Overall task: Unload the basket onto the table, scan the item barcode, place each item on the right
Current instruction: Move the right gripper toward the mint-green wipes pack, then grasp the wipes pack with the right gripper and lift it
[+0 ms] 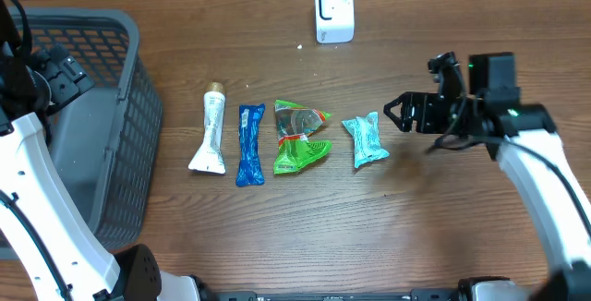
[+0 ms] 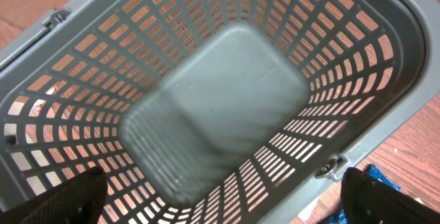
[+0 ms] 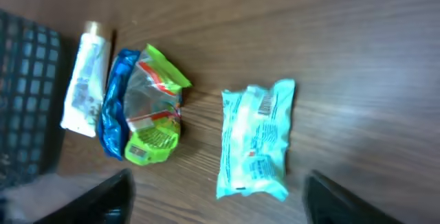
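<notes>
Just right of the teal packet (image 1: 366,140) lying on the table (image 1: 305,236), the right gripper (image 1: 391,114) hangs open and empty. Far left, the left gripper (image 2: 223,193) gapes empty over the grey basket (image 2: 344,59).

Four items lying flat in a row mid-frame, left to right: white tube (image 1: 211,135), blue packet (image 1: 250,144), crumpled green packet (image 1: 300,135), teal packet (image 1: 365,140) (printed label facing up). White scanner (image 1: 333,10) top centre, well apart.
</notes>
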Controlling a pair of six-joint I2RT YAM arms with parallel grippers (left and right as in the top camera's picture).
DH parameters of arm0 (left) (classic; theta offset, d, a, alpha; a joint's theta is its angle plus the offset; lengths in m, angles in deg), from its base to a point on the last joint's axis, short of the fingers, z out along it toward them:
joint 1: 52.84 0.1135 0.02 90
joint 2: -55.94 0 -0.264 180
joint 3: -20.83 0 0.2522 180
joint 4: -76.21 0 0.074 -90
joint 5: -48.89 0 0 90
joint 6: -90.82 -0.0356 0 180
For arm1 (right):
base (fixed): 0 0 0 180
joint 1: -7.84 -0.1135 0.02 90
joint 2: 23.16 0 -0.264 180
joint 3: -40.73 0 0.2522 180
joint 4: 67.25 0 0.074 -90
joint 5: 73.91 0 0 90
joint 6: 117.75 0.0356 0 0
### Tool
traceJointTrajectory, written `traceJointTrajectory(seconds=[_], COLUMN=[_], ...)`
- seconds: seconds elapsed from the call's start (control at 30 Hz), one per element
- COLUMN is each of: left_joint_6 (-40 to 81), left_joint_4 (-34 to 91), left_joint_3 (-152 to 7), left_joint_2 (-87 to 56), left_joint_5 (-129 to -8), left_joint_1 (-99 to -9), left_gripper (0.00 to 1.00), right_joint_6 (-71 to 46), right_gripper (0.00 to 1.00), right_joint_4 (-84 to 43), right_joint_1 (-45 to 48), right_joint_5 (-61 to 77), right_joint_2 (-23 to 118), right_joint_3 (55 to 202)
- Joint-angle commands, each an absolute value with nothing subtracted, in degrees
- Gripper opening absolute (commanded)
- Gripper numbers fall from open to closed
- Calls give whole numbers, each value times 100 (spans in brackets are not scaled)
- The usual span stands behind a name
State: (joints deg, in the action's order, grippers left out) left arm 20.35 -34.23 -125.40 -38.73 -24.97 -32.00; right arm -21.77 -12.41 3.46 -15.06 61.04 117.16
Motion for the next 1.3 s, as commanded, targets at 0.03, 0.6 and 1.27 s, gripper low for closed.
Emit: traceJointTrajectory(seconds=[0.03, 0.6, 1.27], left_joint_6=[2011, 2011, 2011], left_joint_4=[-3432, -3434, -3434], left_joint_3=[-12531, -12531, -12533], left_joint_2=[-3910, -3910, -3910], left_joint_5=[-2421, -2421, -2421], left_joint_1=[-3185, -3185, -3185], left_gripper=[100, 100, 100], right_joint_6=[-2162, -1421, -1596], right_gripper=[35, 4, 4], right_joint_4=[-1563, -1858, -1869], right_joint_1=[230, -4, 361], right_joint_5=[-2184, -3200, -1172], right_joint_2=[6646, 7901, 9289], right_joint_3=[11823, 11821, 11828])
